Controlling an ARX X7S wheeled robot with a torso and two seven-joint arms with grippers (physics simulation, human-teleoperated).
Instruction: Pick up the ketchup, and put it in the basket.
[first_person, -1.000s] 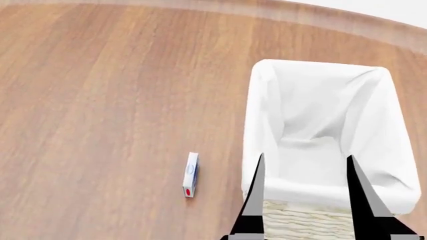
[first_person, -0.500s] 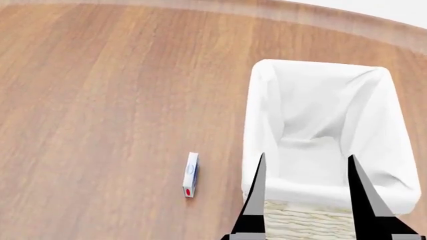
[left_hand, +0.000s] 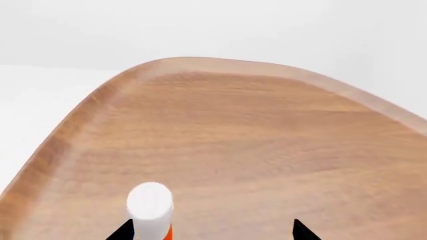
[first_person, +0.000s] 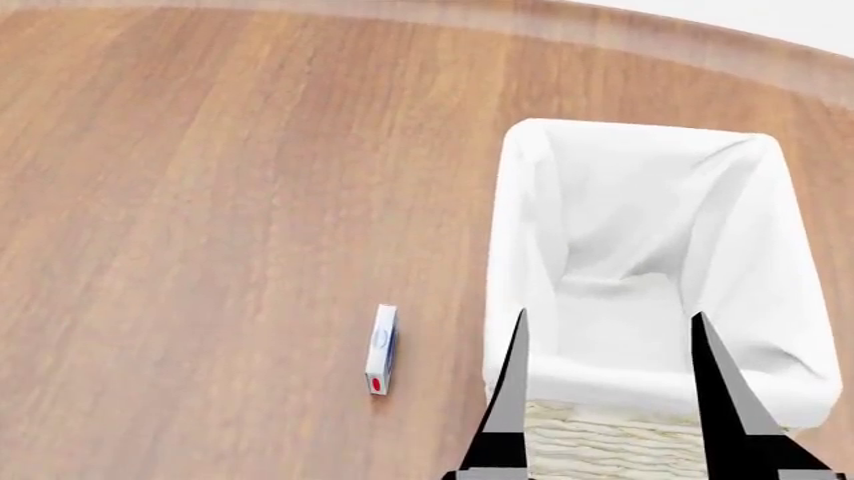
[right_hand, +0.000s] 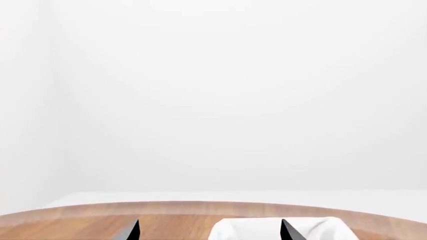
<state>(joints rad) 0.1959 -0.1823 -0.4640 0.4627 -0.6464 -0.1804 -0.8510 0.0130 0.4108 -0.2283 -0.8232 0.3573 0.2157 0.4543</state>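
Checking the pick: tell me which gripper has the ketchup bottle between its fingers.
The left gripper: the white-capped ketchup is between its open fingers, close to one. The right gripper, open by the basket, has nothing between its fingers.

A rounded wooden table (left_hand: 253, 135) stands before plain white walls (right_hand: 220, 90).

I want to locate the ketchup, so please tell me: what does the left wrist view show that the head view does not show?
Only the left wrist view shows the ketchup: its white cap and a bit of orange body, close to one fingertip of the left gripper, whose jaws stand apart. Only the head view shows the basket with its white liner, a small box lying beside it, and the open right gripper in front of the basket. Both show the wooden table.
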